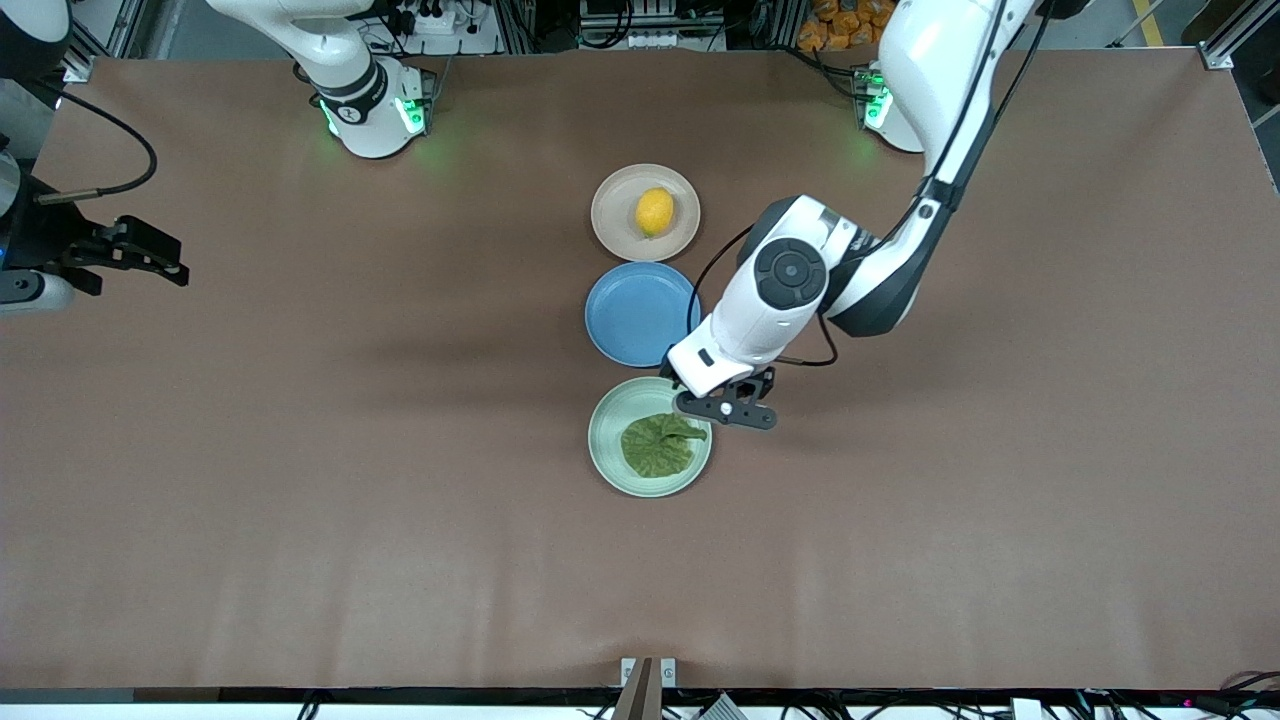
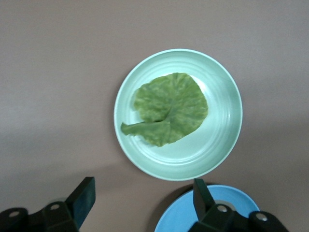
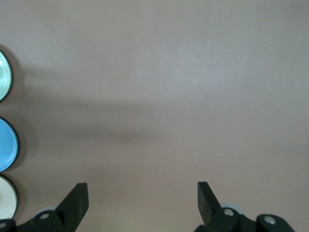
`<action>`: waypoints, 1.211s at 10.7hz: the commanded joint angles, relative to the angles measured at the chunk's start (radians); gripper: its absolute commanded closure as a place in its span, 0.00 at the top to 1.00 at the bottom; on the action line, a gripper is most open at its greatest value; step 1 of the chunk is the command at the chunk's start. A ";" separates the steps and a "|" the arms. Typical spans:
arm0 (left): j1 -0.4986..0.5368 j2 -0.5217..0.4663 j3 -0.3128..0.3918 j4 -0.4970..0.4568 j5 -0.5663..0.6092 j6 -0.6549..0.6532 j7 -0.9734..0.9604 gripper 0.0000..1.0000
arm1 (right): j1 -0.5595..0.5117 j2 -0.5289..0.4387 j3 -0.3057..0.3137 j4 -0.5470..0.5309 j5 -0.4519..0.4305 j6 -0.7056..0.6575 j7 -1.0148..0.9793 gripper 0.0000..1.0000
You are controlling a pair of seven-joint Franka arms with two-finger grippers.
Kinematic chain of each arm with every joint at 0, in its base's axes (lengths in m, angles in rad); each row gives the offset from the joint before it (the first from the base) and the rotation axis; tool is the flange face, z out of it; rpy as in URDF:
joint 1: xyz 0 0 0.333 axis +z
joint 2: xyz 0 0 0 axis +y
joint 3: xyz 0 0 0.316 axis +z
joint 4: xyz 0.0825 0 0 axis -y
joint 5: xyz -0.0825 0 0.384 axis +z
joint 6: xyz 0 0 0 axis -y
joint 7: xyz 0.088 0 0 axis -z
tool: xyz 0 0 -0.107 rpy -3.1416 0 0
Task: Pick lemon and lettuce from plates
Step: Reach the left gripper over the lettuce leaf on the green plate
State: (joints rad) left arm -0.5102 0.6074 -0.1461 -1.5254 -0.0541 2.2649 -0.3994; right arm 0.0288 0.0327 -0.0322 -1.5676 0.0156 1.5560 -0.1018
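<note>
The yellow lemon (image 1: pixel 654 212) lies on the beige plate (image 1: pixel 612 228), the plate closest to the robots' bases. The crinkled green lettuce (image 1: pixel 660 443) (image 2: pixel 169 108) lies flat on the mint green plate (image 1: pixel 606 450) (image 2: pixel 227 121), the plate nearest the front camera. My left gripper (image 1: pixel 728 408) (image 2: pixel 144 193) hangs open over the mint plate's rim, on the side toward the left arm's end of the table. Nothing is between its fingers. My right gripper (image 1: pixel 150 255) (image 3: pixel 142 193) waits open over bare table at the right arm's end, holding nothing.
A bare blue plate (image 1: pixel 640 313) (image 2: pixel 193 217) sits between the beige and mint plates, the three in a row. The right wrist view catches only the edges of the mint plate (image 3: pixel 4 77), blue plate (image 3: pixel 7 145) and beige plate (image 3: pixel 6 195). Brown tabletop surrounds them.
</note>
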 commanded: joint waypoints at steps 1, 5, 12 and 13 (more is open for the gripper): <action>-0.031 0.037 0.008 0.021 -0.001 0.080 0.020 0.84 | 0.003 -0.007 0.000 -0.006 -0.008 -0.002 0.011 1.00; -0.047 0.089 0.008 0.021 -0.001 0.191 0.024 0.80 | 0.003 -0.007 0.000 -0.009 -0.008 -0.002 0.011 1.00; -0.070 0.170 0.016 0.021 0.080 0.283 0.022 0.76 | 0.007 -0.008 0.000 -0.009 -0.008 -0.002 0.011 1.00; -0.070 0.182 0.017 0.021 0.098 0.285 0.024 0.72 | 0.007 -0.008 0.000 -0.009 -0.008 -0.002 0.011 1.00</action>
State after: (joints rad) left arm -0.5719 0.7493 -0.1410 -1.5245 -0.0067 2.5242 -0.3919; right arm 0.0301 0.0332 -0.0323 -1.5688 0.0156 1.5560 -0.1018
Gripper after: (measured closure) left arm 0.211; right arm 0.000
